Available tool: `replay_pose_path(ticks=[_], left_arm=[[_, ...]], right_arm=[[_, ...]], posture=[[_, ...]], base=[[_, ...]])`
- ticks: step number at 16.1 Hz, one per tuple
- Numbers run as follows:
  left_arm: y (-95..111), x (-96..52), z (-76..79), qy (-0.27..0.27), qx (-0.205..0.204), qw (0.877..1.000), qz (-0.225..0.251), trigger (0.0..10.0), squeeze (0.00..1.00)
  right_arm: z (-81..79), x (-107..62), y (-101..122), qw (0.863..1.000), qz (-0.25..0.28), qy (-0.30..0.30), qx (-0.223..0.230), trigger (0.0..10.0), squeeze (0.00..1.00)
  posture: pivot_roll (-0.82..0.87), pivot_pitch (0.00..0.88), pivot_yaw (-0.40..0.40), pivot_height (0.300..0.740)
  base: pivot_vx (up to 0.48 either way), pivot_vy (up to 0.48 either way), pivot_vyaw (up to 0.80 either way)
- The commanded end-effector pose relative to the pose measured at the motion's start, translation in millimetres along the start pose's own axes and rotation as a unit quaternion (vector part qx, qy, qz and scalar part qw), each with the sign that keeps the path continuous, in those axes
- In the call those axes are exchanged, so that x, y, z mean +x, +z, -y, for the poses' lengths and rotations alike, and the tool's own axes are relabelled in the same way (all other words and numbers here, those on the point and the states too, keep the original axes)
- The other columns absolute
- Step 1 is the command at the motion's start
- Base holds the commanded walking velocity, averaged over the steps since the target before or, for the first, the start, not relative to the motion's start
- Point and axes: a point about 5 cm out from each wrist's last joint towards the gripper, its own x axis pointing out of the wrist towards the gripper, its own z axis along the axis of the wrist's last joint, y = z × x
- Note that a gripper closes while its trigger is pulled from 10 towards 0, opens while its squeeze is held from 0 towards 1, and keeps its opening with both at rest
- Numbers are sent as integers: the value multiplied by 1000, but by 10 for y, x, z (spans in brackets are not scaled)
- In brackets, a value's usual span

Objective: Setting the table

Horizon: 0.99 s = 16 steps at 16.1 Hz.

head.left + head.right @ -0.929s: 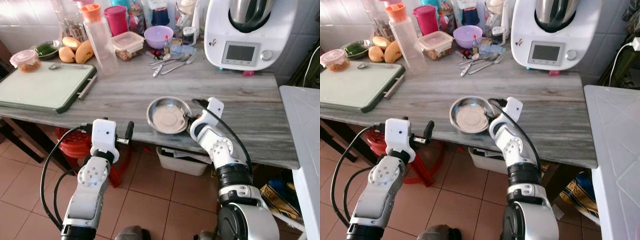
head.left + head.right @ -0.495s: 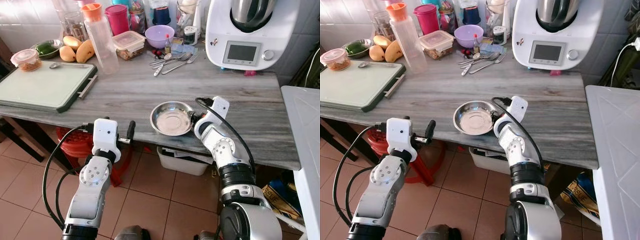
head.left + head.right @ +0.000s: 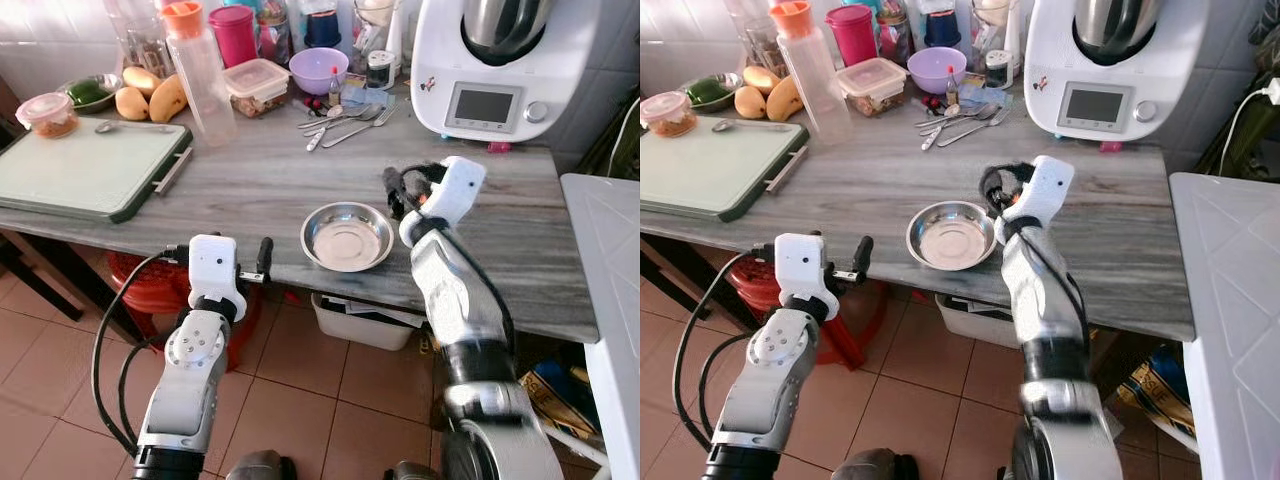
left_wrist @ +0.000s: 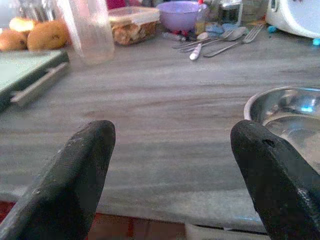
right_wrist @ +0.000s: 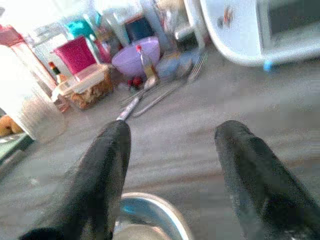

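A shallow steel bowl [image 3: 347, 236] sits empty on the grey wooden counter [image 3: 250, 190], close to its front edge. My right gripper [image 3: 397, 188] hovers just above the bowl's far right rim, open and holding nothing; the right wrist view shows the bowl [image 5: 150, 220] below its spread fingers [image 5: 107, 170]. My left gripper [image 4: 172, 135] is open in front of the counter's edge, left of the bowl [image 4: 287, 112], holding nothing. Forks and spoons [image 3: 345, 118] lie at the back of the counter.
A green-edged cutting board [image 3: 85, 170] lies at the left. At the back stand a bottle with an orange cap [image 3: 200, 75], mangoes [image 3: 150, 100], a lidded container [image 3: 257, 85], a purple bowl [image 3: 318, 70] and a white kitchen machine [image 3: 495, 65]. A white surface [image 3: 610, 250] is at the right.
My right gripper has risen from the bowl's right rim and now hangs above the counter. The bowl stays on the counter. The left arm has hardly moved.
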Motion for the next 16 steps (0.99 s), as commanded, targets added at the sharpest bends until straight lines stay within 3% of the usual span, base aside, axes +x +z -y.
replay_pose_path(ticks=[1, 4, 6, 10, 16], left_arm=[[1, 12, -68, 18, -8, 1000, -8, 10000, 0], [8, 31, -69, 19, -10, 1000, -4, 10000, 0], [15, 62, -63, 19, -14, 1000, -2, 10000, 0], [27, 104, -44, 17, -19, 1000, -2, 10000, 0], [48, 119, -66, 22, -21, 1000, 2, 10000, 0]], right_arm=[[-20, -98, 131, 998, 46, 15, -48, 10000, 1000], [82, -325, 178, 989, 80, 16, -122, 10000, 1000], [222, -567, 181, 981, 92, 0, -172, 10000, 1000], [364, -780, 139, 977, 80, -24, -198, 10000, 1000], [284, -854, 134, 973, 76, -4, -217, 10000, 1000]], posture=[[-33, 0, 57, 740], [-45, 0, 56, 740], [-64, 0, 59, 740], [-81, 0, 63, 740], [-76, 0, 55, 740]], base=[[0, 0, 0], [0, 0, 0], [0, 0, 0], [0, 0, 0], [-138, 0, 0]])
